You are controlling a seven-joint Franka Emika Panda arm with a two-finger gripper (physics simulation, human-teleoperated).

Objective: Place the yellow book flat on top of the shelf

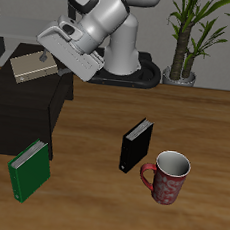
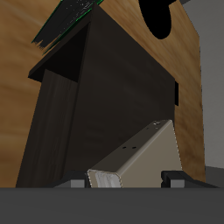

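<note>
Nearest the exterior camera stood a green book point(image 1: 28, 170), upright on the counter point(image 1: 187, 115) close to its front edge and just beside the shelf point(image 1: 12, 111). A little farther back were a black book point(image 1: 135, 145), also on end, and a red patterned mug point(image 1: 168, 177) beside it. The yellow book point(image 1: 32, 67) was not on the counter at all: it lay on the flat top of the shelf, let go by the claw point(image 1: 54, 62), whose open fingers were still around one end so that the book reached out from the fingers over the shelf, away from the arm. Its covers looked close to level in the exterior view, with perhaps a slight tilt. From the wrist view the yellow book point(image 2: 140, 157) ran straight out from between the fingers, its long axis pointing over the dark top of the shelf point(image 2: 105, 87), whose surface lay directly under it. The book already touched that top. The coming move seemed to be drawing the open claw away from the book. Counted: three books, one each of yellow, green and black; one mug; one shelf; one potted plant point(image 1: 191, 35) at the back.
</note>
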